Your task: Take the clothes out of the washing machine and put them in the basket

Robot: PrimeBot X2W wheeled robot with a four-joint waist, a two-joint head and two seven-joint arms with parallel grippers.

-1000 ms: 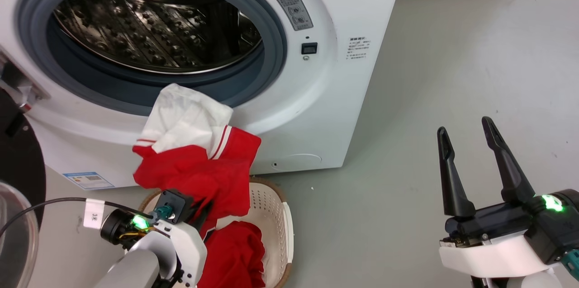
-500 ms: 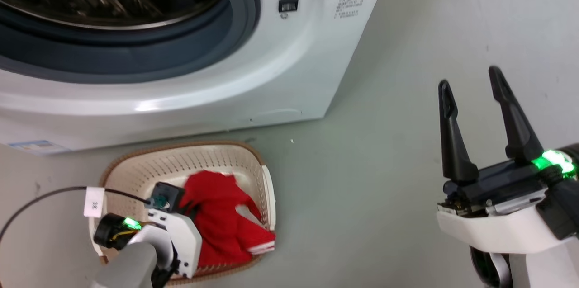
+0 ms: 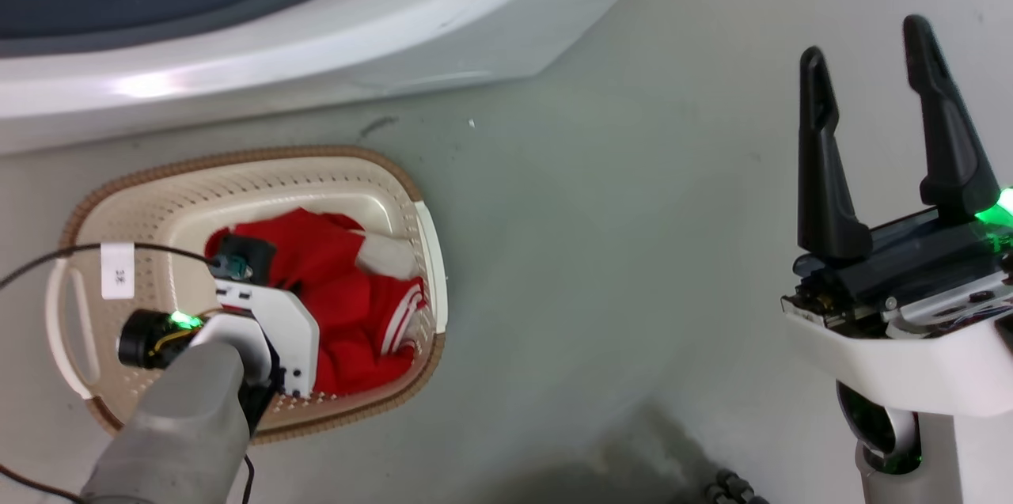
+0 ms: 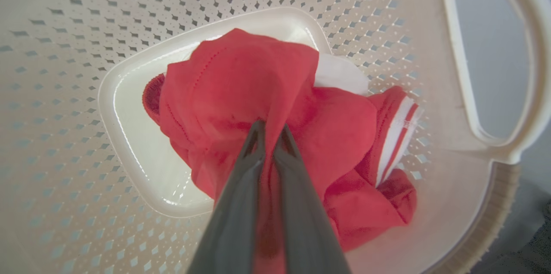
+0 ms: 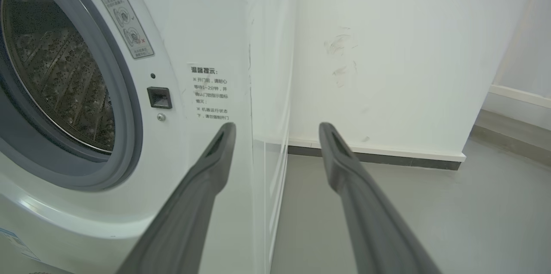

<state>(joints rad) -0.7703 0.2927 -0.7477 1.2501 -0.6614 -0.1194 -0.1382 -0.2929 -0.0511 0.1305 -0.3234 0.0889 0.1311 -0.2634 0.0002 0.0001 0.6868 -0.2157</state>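
The red clothes (image 3: 348, 306) lie bunched inside the cream basket (image 3: 261, 172), white stripe trim showing at their right side. In the left wrist view my left gripper (image 4: 270, 127) points down into the basket (image 4: 495, 153), shut on a fold of the red clothes (image 4: 241, 80). From the head, my left wrist housing (image 3: 269, 330) covers those fingers. My right gripper (image 3: 866, 39) hangs open over bare floor, far right of the basket. The washing machine (image 3: 316, 37) stands just behind the basket. In the right wrist view my right gripper (image 5: 276, 125) points at the washing machine (image 5: 193, 29), whose porthole shows bare steel drum (image 5: 56, 76).
Grey floor (image 3: 617, 251) stretches between the basket and my right arm. A black cable with a white tag (image 3: 117, 270) runs across the basket's left end. A white wall with a dark baseboard (image 5: 387, 158) stands to the right of the machine.
The head camera has tilted down. My left gripper has lowered the red and white garment from in front of the porthole into the basket, still shut on it. The right gripper stays open.
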